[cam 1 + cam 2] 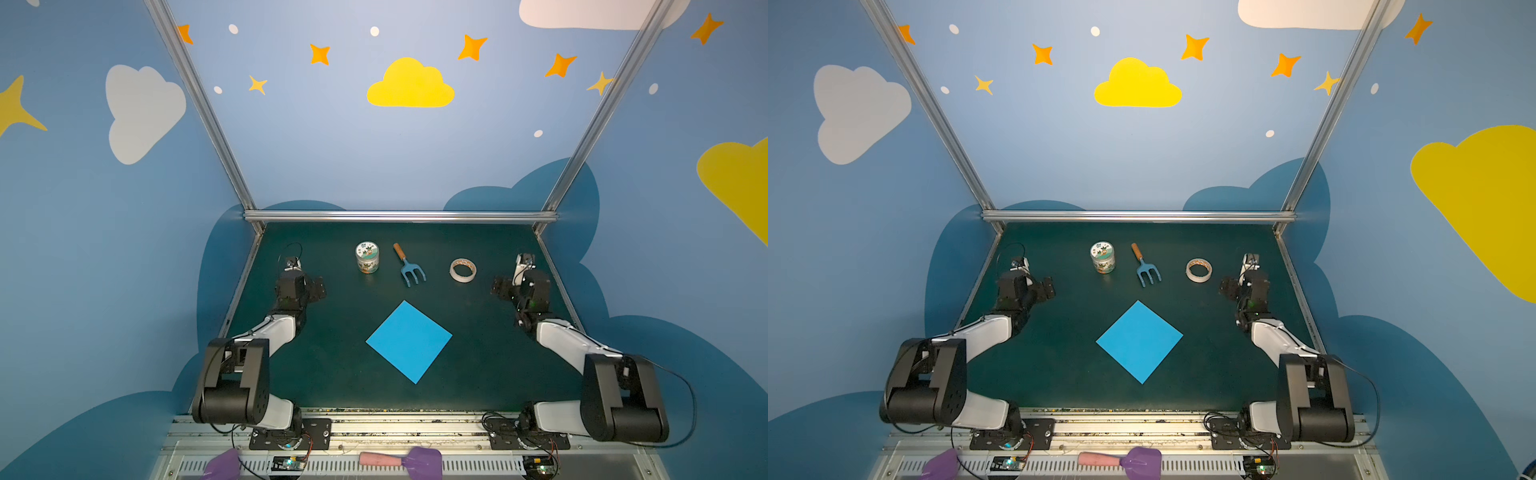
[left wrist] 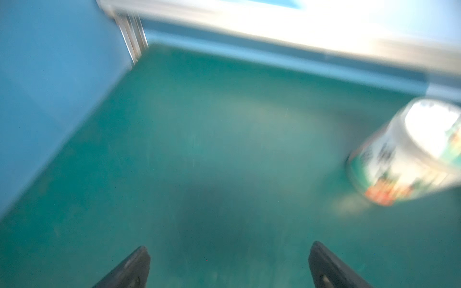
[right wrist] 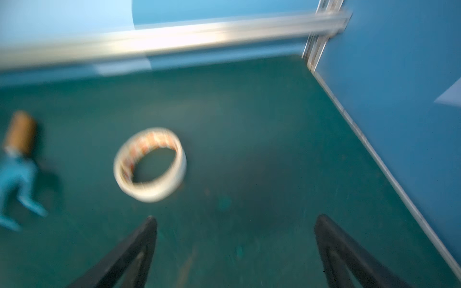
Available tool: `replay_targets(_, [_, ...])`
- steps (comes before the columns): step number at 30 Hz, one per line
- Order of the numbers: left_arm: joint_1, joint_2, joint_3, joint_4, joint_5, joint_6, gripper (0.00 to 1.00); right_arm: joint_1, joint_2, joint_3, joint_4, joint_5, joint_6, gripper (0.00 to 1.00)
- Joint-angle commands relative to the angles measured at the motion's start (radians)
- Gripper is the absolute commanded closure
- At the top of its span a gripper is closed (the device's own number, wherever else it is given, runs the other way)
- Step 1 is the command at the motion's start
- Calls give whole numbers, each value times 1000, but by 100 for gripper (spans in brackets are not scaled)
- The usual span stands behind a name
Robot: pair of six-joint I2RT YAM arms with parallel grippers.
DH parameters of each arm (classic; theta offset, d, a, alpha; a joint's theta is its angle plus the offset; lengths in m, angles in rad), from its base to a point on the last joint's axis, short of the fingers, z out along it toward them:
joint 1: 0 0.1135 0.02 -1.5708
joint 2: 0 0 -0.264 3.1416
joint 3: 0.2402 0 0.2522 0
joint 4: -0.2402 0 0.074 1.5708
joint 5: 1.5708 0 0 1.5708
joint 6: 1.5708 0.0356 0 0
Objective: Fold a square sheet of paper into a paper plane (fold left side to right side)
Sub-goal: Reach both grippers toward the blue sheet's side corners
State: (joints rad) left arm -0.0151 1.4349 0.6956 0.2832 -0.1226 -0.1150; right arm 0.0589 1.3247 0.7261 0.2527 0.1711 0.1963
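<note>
Both top views look down on the whole desk (image 1: 324,374) (nearly identical framing); wrist views sit close, facing far corners.

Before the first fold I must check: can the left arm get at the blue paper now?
Probably yes: the paper lies flat and uncovered, and nothing stands between it and the open left gripper.

I find three obstacles in a row across the far mat (image 1: 332,374): jar (image 1: 367,257), fork (image 1: 409,266) and tape (image 1: 463,270), each apart from the next. The sheet (image 1: 409,340) lies flat mid-mat, its far corner just short of the fork's tines, with bare mat on every side. The left gripper (image 2: 228,251), jaws spread, faces bare mat, with the jar off to one side. The right gripper (image 3: 235,219), jaws spread, has the tape near ahead. The rail (image 1: 399,216) closes the far edge.
</note>
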Motion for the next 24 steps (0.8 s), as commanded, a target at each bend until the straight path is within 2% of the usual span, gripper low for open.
replay_targets(1, [-48, -33, 99, -311, -30, -117, 1, -20, -29, 110, -365, -82, 251, 3])
replay_targets(3, [-96, -49, 150, -417, 10, -167, 0, -25, -16, 150, -434, -207, 269, 3])
replay_targets(6, [-180, -76, 186, -536, 68, -261, 0, -21, -9, 129, -393, -484, 241, 3])
replay_targets(10, [-309, -126, 143, -597, 153, -451, 0, 38, 31, 114, -384, -644, 276, 3])
replay_targets(14, [-446, -156, 82, -559, 192, -619, 0, 155, 134, 156, -416, -680, 311, 5])
replay_targets(18, [-552, -110, 28, -465, 231, -760, 0, 282, 262, 210, -418, -674, 373, 6])
replay_targets(24, [-628, 15, 17, -326, 317, -827, 5, 414, 370, 247, -415, -640, 485, 10])
